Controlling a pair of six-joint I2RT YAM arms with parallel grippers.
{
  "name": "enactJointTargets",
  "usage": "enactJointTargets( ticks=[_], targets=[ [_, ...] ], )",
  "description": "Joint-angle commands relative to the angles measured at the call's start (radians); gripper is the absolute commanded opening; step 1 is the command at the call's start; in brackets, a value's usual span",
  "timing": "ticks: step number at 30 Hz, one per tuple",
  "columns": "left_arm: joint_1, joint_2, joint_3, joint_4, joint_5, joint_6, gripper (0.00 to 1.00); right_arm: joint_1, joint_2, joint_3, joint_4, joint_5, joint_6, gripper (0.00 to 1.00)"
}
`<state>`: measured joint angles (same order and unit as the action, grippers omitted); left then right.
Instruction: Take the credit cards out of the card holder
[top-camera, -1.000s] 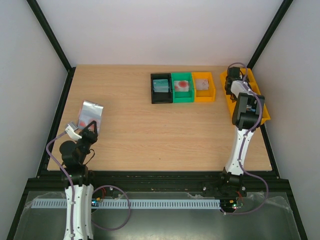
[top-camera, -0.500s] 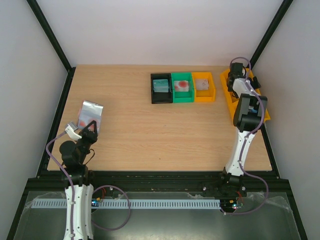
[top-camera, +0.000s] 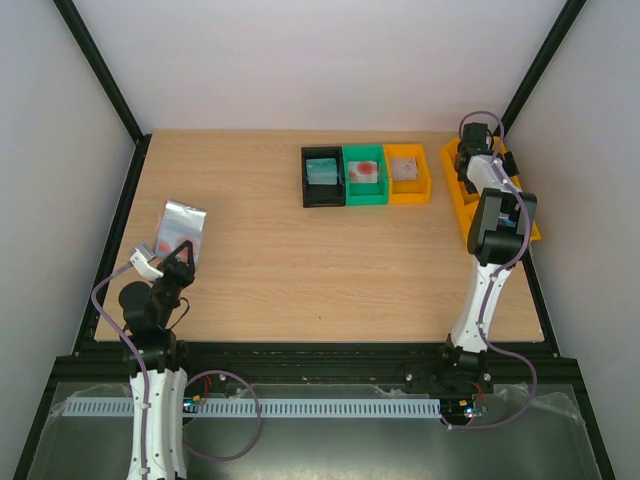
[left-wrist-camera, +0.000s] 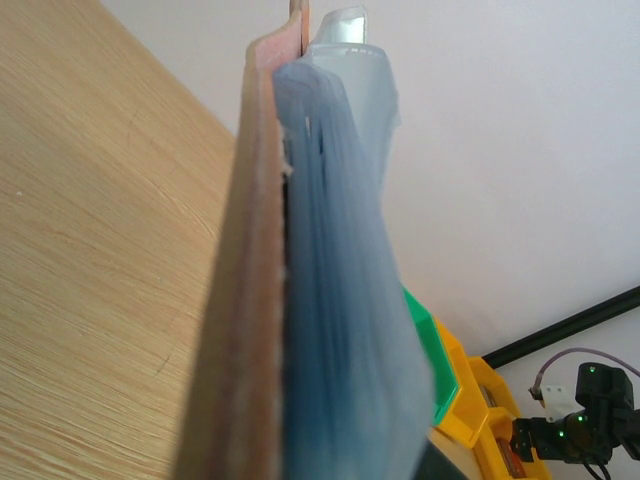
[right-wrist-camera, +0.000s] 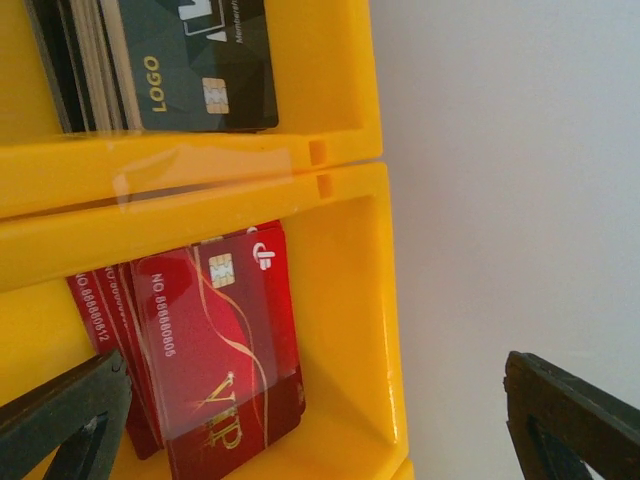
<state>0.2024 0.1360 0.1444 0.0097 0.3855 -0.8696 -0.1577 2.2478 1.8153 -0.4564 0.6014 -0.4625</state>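
Note:
The card holder (top-camera: 183, 226) is held up over the table's left side, with my left gripper (top-camera: 172, 262) shut on its near end. In the left wrist view the card holder (left-wrist-camera: 300, 300) stands edge-on, tan leather on the left and blue-grey lining on the right, hiding my fingers. A small red patch shows low on it from above. My right gripper (top-camera: 470, 150) hangs open over the yellow tray (top-camera: 470, 205). Between its black fingers (right-wrist-camera: 60, 420) lie red credit cards (right-wrist-camera: 215, 370) in one compartment of the tray (right-wrist-camera: 340, 280). Nothing is in the right gripper (right-wrist-camera: 315, 420).
Black cards (right-wrist-camera: 190, 70) fill the neighbouring tray compartment. Three small bins stand at the back centre: black (top-camera: 322, 176), green (top-camera: 364, 174) and orange (top-camera: 407, 172), each with cards inside. The green and orange bins (left-wrist-camera: 450, 390) show behind the holder in the left wrist view.
My right gripper has opened and its wrist has shifted slightly toward the back of the yellow tray. The left arm and the card holder have not moved.

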Motion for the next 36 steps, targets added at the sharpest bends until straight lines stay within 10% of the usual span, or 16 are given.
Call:
enactJointTargets(
  ticks=[1,8,17,36],
  targets=[
    [0.007,-0.012,-0.008,0.044,0.014,-0.005,0.02,-0.006,-0.053,0.009,-0.040,-0.051,0.032,0.99],
    [0.007,-0.015,-0.008,0.045,0.014,-0.005,0.02,-0.007,-0.117,0.048,-0.095,-0.337,0.077,0.96],
    [0.007,-0.021,-0.009,0.046,0.016,-0.006,0.02,-0.042,-0.055,0.164,-0.279,-0.537,0.249,0.02],
    [0.006,-0.023,-0.013,0.052,0.021,-0.012,0.02,-0.080,0.111,0.232,-0.422,-0.569,0.403,0.02]
  ],
)
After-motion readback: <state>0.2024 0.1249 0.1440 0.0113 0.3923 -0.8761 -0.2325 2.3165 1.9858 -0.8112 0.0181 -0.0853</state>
